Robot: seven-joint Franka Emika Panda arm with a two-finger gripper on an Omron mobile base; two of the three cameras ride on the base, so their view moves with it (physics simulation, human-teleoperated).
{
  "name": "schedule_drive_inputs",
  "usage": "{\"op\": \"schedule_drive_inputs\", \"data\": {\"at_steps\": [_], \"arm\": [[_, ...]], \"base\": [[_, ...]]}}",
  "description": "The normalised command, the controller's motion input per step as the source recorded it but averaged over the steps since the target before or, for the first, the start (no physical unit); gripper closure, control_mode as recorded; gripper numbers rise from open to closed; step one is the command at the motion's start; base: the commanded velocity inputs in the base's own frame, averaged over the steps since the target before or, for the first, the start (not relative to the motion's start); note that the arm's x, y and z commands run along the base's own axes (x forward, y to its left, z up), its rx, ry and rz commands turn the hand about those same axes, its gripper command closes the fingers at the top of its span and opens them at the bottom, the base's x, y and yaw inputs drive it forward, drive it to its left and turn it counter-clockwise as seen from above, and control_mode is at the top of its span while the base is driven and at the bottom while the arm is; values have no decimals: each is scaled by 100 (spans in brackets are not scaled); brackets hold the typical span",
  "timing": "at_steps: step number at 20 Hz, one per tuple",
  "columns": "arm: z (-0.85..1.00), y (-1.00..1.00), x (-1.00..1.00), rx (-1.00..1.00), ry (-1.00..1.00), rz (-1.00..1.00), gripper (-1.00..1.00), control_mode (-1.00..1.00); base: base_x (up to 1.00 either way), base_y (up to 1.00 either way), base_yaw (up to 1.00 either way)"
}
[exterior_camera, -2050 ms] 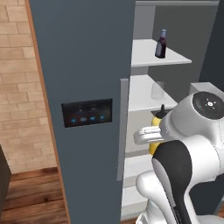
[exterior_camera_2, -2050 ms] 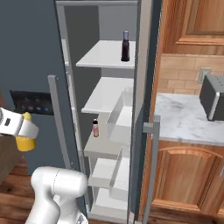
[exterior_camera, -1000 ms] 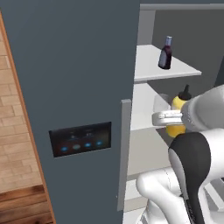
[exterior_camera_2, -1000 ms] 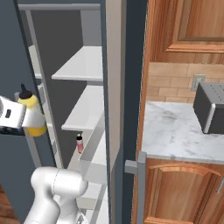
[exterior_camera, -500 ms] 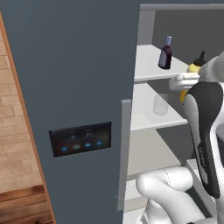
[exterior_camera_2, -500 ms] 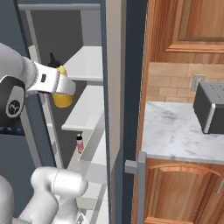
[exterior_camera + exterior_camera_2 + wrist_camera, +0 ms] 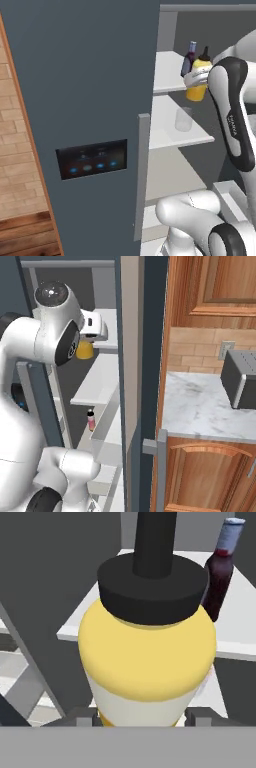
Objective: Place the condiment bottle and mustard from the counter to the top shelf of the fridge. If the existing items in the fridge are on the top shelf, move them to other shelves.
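I hold the mustard point(image 7: 147, 657) clamped in the tool point(image 7: 196, 78) at the upper right of the left base view, just before the top shelf point(image 7: 167, 75) beside the condiment bottle point(image 7: 189, 58); next I must advance, lower it upright, then release.

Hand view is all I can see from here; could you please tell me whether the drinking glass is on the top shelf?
Observer: No, the glass stands on the shelf just below the top shelf.
Operator: Thank you. Is anything else stored further down?
Observer: Yes, the right base view shows a small pinkish bottle standing lower in the fridge.
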Motion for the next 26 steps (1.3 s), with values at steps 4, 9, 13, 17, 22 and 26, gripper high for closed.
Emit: {"op": "schedule_drive_inputs", "data": {"at_steps": [4, 9, 13, 17, 22, 26], "arm": [[0, -2, 99, 0, 0, 5, 100, -100], [0, 0, 98, 0, 0, 0, 100, -100], [0, 0, 99, 0, 1, 0, 100, -100], [-6, 0, 91, 0, 3, 0, 100, -100], [-13, 0, 78, 0, 7, 0, 100, -100], [-22, 0, 49, 0, 10, 0, 100, -100]], "base": [[0, 0, 0], [0, 0, 0], [0, 0, 0], [0, 0, 0], [0, 0, 0], [0, 0, 0]]}}
